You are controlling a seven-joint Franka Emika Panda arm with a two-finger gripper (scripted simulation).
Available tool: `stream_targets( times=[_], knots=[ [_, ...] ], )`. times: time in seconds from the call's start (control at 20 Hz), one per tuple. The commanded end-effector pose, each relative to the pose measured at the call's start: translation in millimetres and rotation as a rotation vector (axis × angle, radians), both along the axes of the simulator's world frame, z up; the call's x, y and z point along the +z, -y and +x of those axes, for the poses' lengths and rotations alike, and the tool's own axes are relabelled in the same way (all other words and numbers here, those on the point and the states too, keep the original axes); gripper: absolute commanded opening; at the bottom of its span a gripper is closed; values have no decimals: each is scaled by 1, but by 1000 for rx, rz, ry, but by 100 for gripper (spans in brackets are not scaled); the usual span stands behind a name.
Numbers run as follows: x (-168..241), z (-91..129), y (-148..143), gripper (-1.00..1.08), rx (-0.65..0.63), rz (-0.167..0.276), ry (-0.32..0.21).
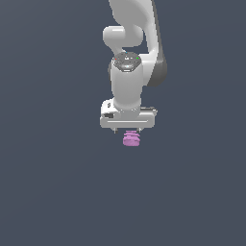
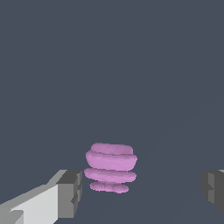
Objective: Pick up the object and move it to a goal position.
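Currently the pincer point(image 1: 129, 131) hangs spread wide, nothing held. The object point(image 2: 111, 167) sits between its fingers point(image 2: 70, 193), nearer one than the other, touching neither as far as shows. Small pink-purple lump, stacked ridged layers. Probably light and rigid; rounded ridges may slip. Best hold: across the widest middle layer, pads square to its sides.

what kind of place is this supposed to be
Most likely a bare physics-simulation scene, not a real room. The flat, uniform dark grey ground has no texture or furniture, the white arm and its gripper look cleanly rendered, and the only item is a small pink ridged object.
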State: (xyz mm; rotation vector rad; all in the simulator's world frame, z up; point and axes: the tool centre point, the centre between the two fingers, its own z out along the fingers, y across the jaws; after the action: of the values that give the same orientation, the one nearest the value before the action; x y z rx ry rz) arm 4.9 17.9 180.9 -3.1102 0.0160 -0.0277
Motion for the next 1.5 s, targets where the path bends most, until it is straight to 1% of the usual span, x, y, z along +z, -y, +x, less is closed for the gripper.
stream_targets(
  times=[0.0, 0.15, 0.45, 0.8, 1.1, 1.45],
  knots=[
    [0, 0, 0, 100, 0, 0, 0],
    [-2, -2, 3, 100, -5, 0, -8],
    [-10, -11, 18, 100, -39, -1, -51],
    [-11, -12, 17, 100, -30, -2, -50],
    [-14, -13, 16, 100, 34, -4, -48],
    [-20, -16, 13, 100, 177, -9, -43]
  ],
)
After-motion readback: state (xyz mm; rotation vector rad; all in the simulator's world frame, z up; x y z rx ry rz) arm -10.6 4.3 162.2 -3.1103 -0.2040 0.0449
